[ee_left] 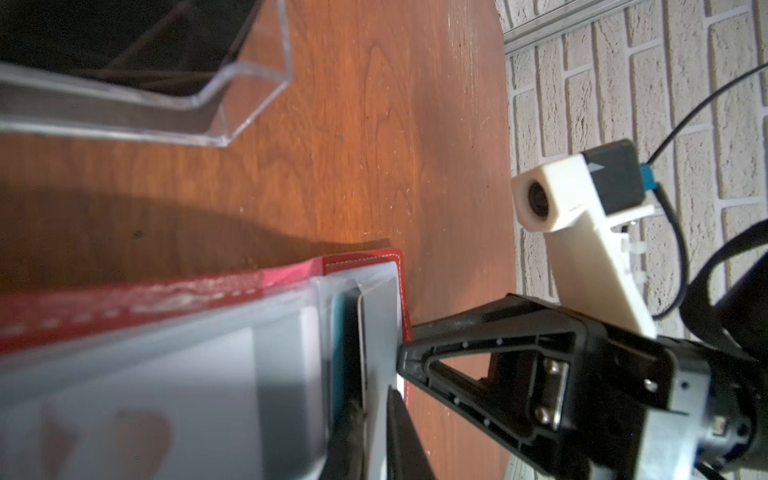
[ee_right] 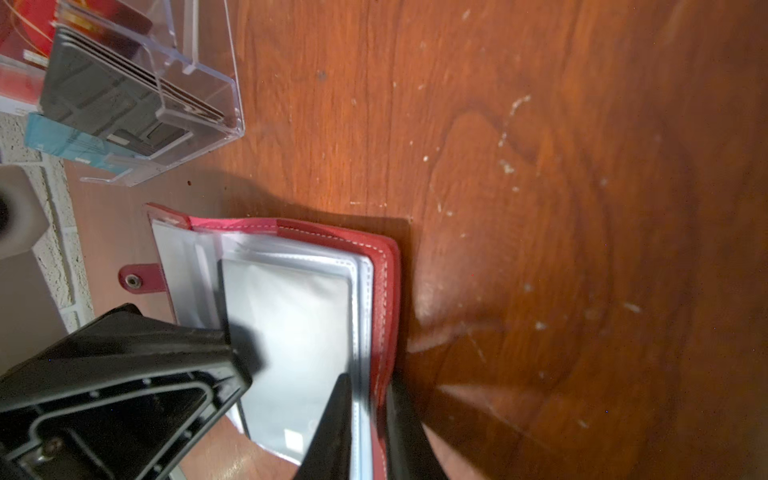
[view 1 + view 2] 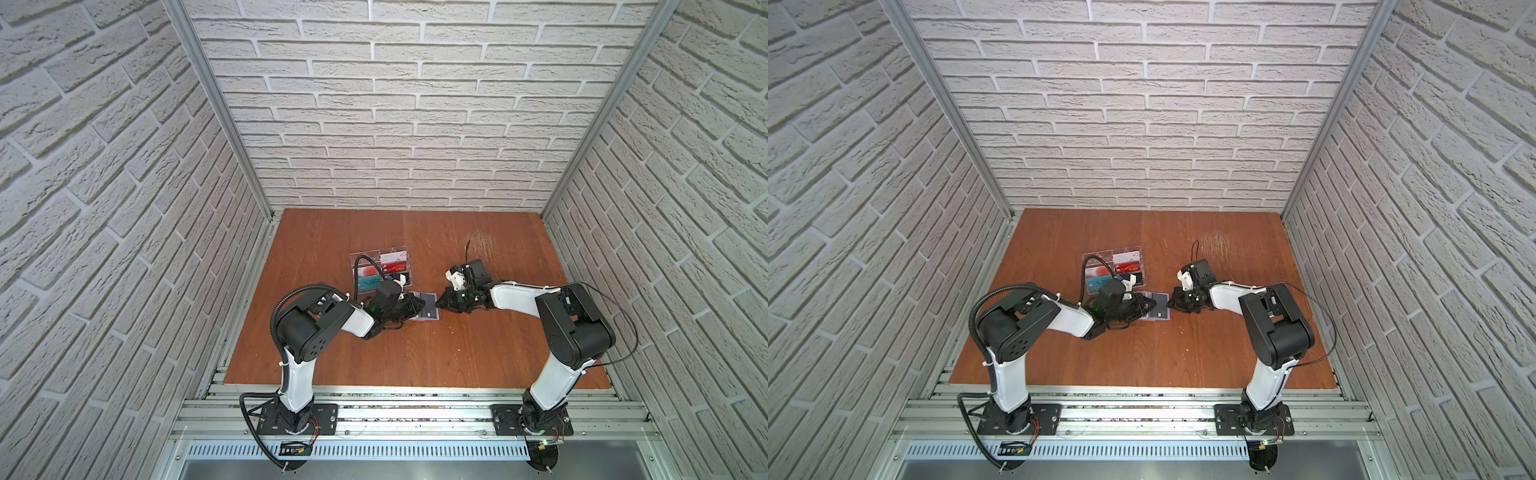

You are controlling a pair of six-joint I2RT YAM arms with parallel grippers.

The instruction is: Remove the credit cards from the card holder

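Right wrist view: pin open card holder (image 2: pixel 380 266) flat on desk (image 2: pixel 540 166) near acrylic tray (image 2: pixel 199 75), right pincer (image 2: pixel 368 392) clenched on red edge. Cannot tell left pincer's (image 1: pixel 374 409) grip at sleeve (image 1: pixel 378 324); slide credit card (image 3: pixel 430 312) straight out.

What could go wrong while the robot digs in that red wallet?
The right fingers pinch only the thin edge of the card holder, so it might slip out and slide. The left fingers are at a floppy plastic sleeve; they might tug the sleeve itself and drag the whole holder. The clear tray stands close and could get bumped.
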